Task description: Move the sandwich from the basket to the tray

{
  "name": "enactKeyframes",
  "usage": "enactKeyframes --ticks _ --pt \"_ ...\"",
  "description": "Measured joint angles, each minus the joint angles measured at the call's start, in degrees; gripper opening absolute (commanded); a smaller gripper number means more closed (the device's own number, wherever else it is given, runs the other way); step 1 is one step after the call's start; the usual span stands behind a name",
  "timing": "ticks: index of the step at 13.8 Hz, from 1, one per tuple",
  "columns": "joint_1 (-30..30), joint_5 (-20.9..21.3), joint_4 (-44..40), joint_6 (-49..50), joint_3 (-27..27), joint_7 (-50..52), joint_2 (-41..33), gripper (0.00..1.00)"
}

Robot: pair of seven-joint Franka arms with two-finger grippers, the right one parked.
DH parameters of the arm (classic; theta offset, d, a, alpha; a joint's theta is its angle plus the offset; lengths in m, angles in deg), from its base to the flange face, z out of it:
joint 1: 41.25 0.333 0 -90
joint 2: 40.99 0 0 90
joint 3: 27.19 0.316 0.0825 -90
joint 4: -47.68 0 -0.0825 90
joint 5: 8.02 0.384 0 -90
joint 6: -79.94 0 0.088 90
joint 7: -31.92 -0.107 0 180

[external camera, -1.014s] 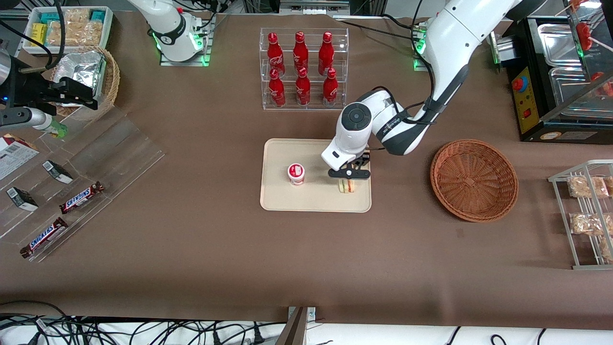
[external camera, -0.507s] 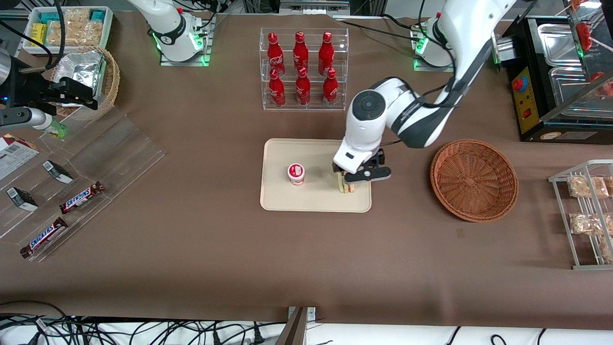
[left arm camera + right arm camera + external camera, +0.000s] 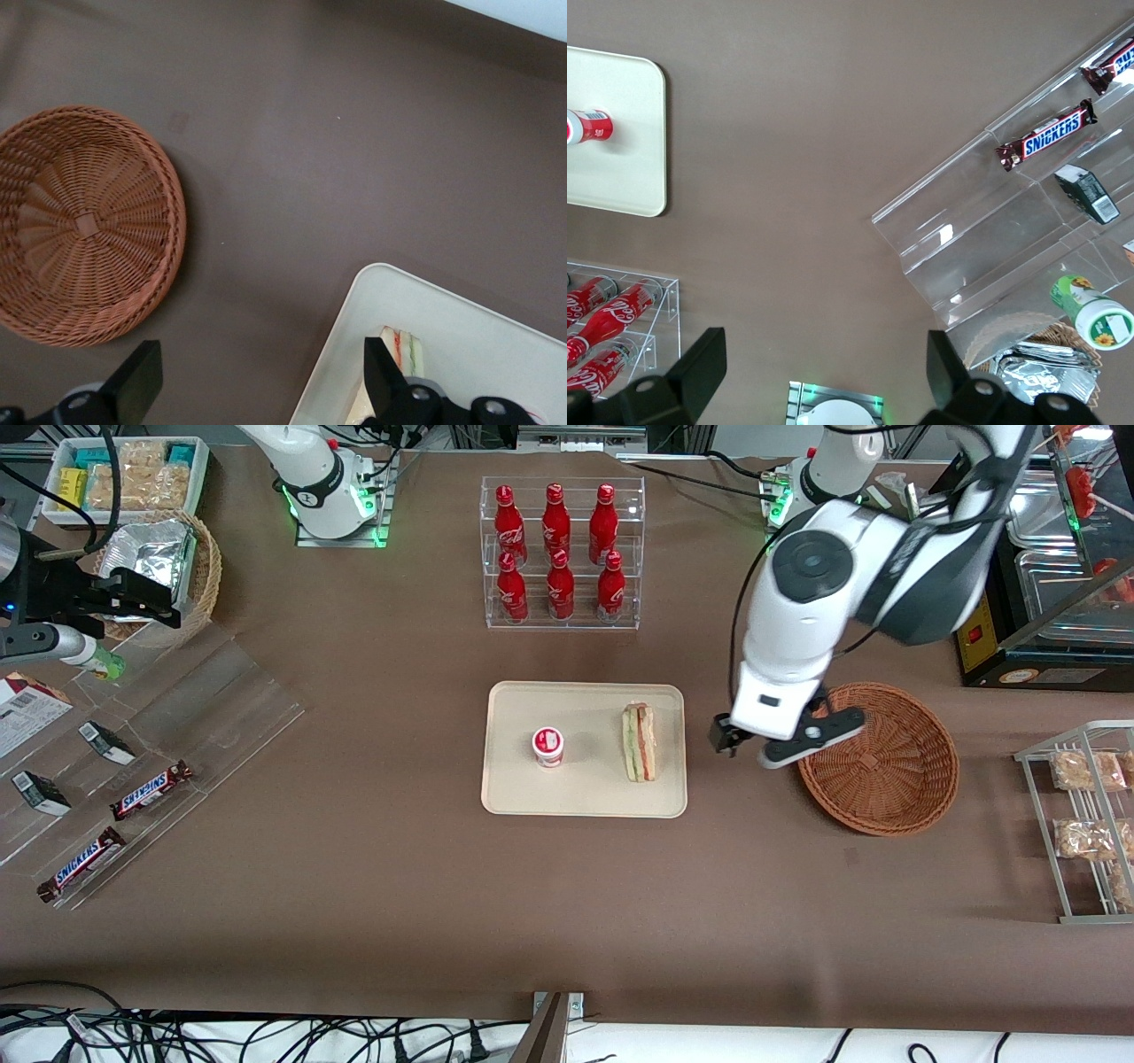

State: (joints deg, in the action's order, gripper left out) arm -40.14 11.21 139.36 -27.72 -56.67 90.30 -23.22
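Observation:
The sandwich stands on its edge on the cream tray, near the tray's rim on the basket's side. The reddish-brown wicker basket holds nothing. My gripper hangs open and high over the table between tray and basket, with nothing between its fingers. In the left wrist view, the gripper is over bare brown table, with the basket to one side and the tray with a corner of the sandwich to the other.
A small red-and-white cup stands on the tray beside the sandwich. A clear rack of red bottles is farther from the camera. A wire rack of bagged snacks and a black machine are toward the working arm's end.
The gripper has let go of the sandwich, risen and swung away from the tray toward the basket. The sandwich stays where it was set on the tray.

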Motion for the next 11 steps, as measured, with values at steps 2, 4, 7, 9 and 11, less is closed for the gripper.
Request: enactKeyframes --ticks 2,4,7,9,11 --pt "1.31 -2.8 -3.11 4.53 -0.02 -2.94 -0.9 1.0" --pt "3.09 -5.13 -4.05 6.38 -0.05 -6.17 -2.04 1.0" --pt "6.77 -8.49 -4.25 8.68 0.01 -12.51 -3.97 1.0" --pt "8.4 -10.04 -4.25 9.63 0.72 -16.52 -5.01 1.0" --pt "8.35 -12.46 -4.25 10.15 4.13 -21.78 -6.33 1.0"
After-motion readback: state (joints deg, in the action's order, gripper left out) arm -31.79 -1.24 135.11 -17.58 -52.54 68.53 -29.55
